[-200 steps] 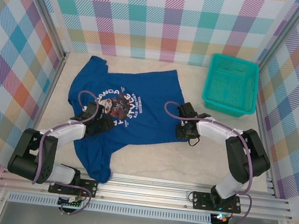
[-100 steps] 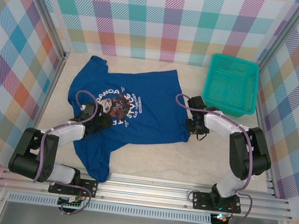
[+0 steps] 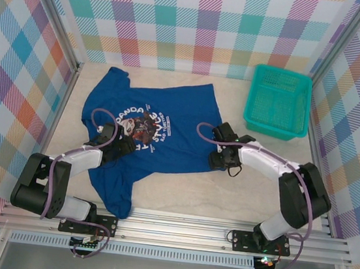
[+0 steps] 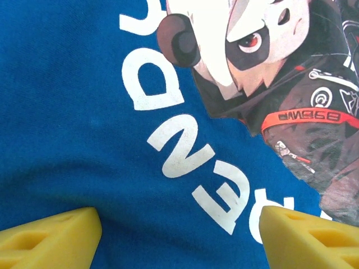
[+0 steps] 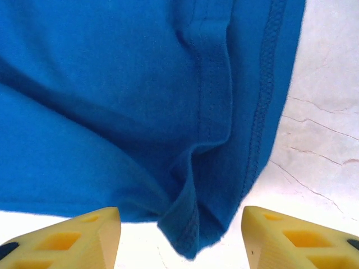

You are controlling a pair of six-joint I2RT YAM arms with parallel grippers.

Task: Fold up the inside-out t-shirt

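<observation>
Right gripper (image 5: 179, 238) sits partly open right over the near hem corner of the t-shirt (image 5: 140, 84), with the bunched seam poking out between its jaws, so that arm looks best placed for the hem. Left gripper (image 4: 179, 238) is open too, low over the chest print. The shirt's spread on the table (image 3: 179, 197), long axis running sideways from the sleeves by the left arm to the hem by the right.

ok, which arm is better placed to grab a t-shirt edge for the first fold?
Right. The right claw, open, straddles the hem corner of the t-shirt; the left claw, also open, sits over the printed graphic, mid-fabric.
</observation>
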